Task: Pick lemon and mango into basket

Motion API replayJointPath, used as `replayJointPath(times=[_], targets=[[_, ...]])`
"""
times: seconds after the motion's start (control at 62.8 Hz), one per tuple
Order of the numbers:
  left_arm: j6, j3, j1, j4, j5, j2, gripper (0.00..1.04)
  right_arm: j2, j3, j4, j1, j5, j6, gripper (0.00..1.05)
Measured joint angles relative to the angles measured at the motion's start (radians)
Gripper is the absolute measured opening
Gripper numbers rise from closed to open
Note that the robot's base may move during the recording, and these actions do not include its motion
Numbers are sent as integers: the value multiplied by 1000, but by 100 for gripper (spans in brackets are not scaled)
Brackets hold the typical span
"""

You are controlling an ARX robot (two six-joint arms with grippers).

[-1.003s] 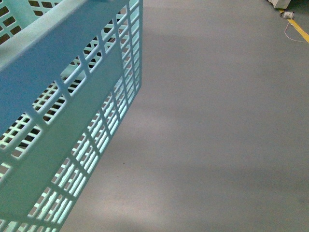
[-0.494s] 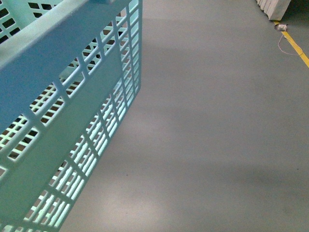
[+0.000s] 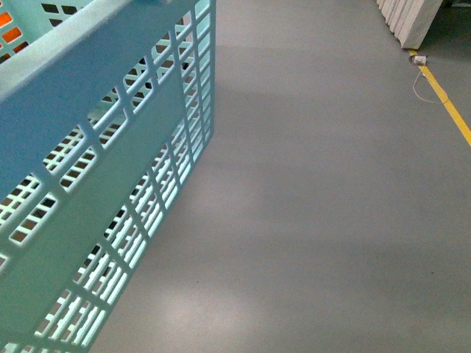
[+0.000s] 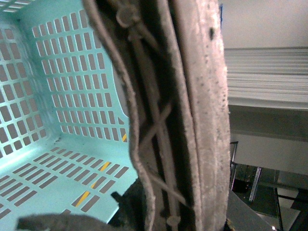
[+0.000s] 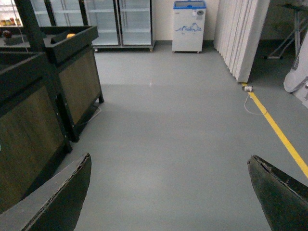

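Smooth grey floor [image 5: 183,144], soft light patches. Yellow line [image 5: 276,127] along its right edge, by white pleated partition [image 5: 238,33]. Far end: glass-door fridges [image 5: 120,21], sm. white chest freezer [image 5: 188,26] w/ blue top. Dark wood-panel stands [image 5: 72,72] opp. the line.

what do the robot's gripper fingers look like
Right gripper: two broad, dark grey fingers with curved outlines and pale, scuffed edges. Left gripper: a large, worn grey, rough-edged finger shows. No arms or markings visible.
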Motion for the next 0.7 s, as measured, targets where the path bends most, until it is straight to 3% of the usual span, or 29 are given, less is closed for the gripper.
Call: replayJointPath(times=[0.7], targets=[[-12, 0, -5, 0, 10, -3, 14, 0, 0, 0, 0, 4, 0, 96]])
